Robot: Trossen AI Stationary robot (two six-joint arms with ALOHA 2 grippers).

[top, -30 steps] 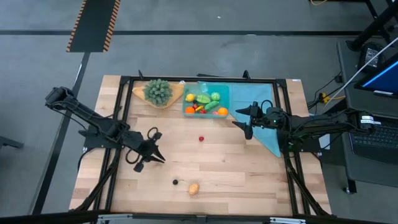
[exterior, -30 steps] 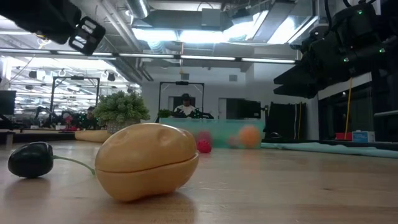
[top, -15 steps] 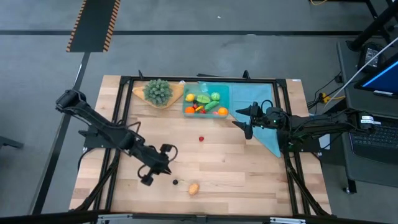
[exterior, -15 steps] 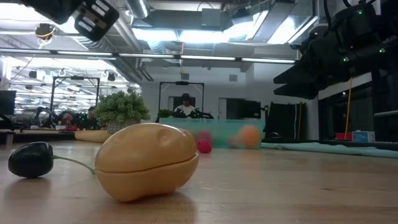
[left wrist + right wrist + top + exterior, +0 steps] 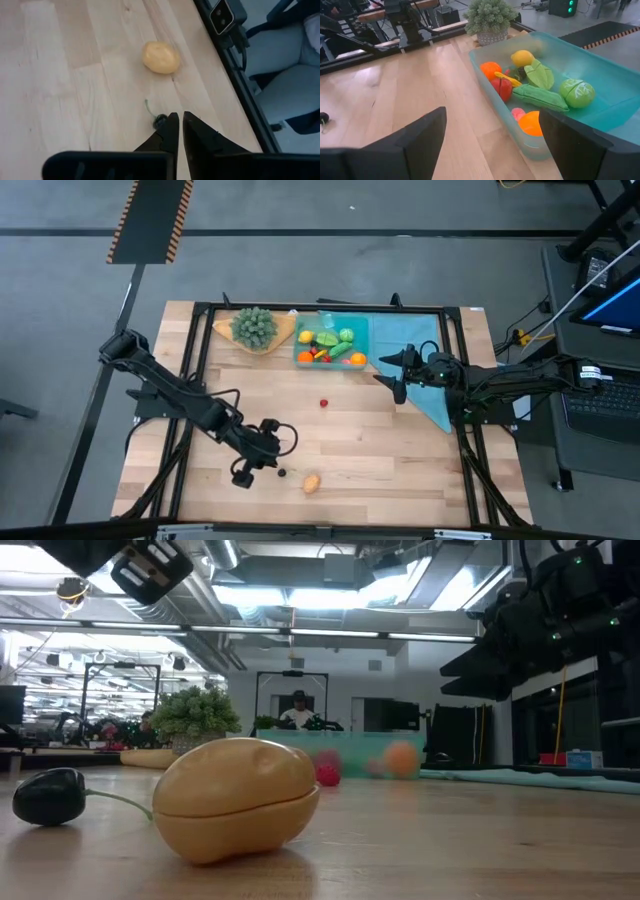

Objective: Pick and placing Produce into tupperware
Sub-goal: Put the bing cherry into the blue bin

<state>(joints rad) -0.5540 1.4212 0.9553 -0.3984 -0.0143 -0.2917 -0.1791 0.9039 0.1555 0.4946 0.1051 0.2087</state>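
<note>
The tupperware sits at the table's far side with several toy fruits and vegetables inside. Three pieces lie loose on the wood: a tan potato, a small dark fruit with a green stem, and a red piece. My left gripper hovers shut just over the dark fruit; the low view shows it well above the table. My right gripper waits open beside the tupperware's right end.
A bushy green plant on a tan wooden dish stands left of the tupperware. A teal cloth lies under my right arm. A black frame rims the table. Bare wood stretches between the loose pieces and the container.
My left arm has swung toward the table's near edge and to the right, ending over the dark fruit beside the potato. The right arm and all the produce have kept still.
</note>
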